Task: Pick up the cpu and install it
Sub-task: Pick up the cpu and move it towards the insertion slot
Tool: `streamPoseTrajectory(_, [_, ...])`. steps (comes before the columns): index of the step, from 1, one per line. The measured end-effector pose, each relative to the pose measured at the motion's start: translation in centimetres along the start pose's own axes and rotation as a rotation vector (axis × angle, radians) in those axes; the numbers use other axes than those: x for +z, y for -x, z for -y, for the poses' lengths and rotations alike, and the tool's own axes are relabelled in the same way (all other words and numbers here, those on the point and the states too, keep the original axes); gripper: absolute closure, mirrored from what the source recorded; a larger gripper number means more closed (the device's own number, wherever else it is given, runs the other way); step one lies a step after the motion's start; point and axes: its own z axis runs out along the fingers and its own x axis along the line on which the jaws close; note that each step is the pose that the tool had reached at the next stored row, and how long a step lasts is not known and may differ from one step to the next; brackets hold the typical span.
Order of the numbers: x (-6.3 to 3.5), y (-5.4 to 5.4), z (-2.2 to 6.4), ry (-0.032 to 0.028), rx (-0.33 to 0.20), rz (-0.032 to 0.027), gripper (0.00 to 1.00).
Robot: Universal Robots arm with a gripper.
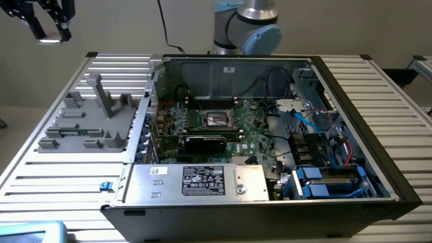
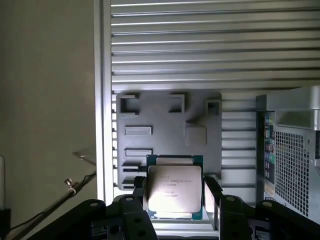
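Note:
The cpu (image 2: 174,187), a silvery-grey square chip with a thin green rim, sits between my gripper's (image 2: 175,200) two black fingers (image 2: 212,197), which are shut on its opposite edges. It is held in the air, well above the grey fixture tray (image 2: 165,130). In the exterior view my gripper (image 1: 48,23) hangs high over the far corner of the table on the exterior view's left, away from the open computer case (image 1: 270,131). The silver socket frame (image 1: 217,119) lies on the green motherboard inside that case, uncovered.
The grey fixture tray (image 1: 88,121) with upright posts stands on the slatted table (image 1: 47,177), beside the case. Inside the case are a silver power supply box (image 1: 196,182), cables (image 1: 304,121) and blue drive bays (image 1: 324,185). The arm's base (image 1: 246,28) rises behind the case.

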Motion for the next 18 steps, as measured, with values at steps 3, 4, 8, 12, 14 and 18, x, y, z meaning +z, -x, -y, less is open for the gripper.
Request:
streamPoseTrajectory(3, [-0.3, 1.1, -0.04, 0.0, 0.0, -0.0002, 0.46])
streamPoseTrajectory(4, [-0.4, 1.5, -0.06, 0.0, 0.0, -0.0001, 0.46])
streamPoseTrajectory(8, [-0.77, 3.1, -0.11, 0.0001, 0.0, 0.0, 0.46])
streamPoseTrajectory(12, [-1.15, 4.7, -0.16, 0.0001, 0.0, 0.0, 0.46])
streamPoseTrajectory(14, [-1.34, 5.5, -0.19, 0.0001, 0.0, -0.0001, 0.46])
streamPoseTrajectory(18, [-1.67, 7.2, -0.24, 0.0001, 0.0, -0.0001, 0.46])
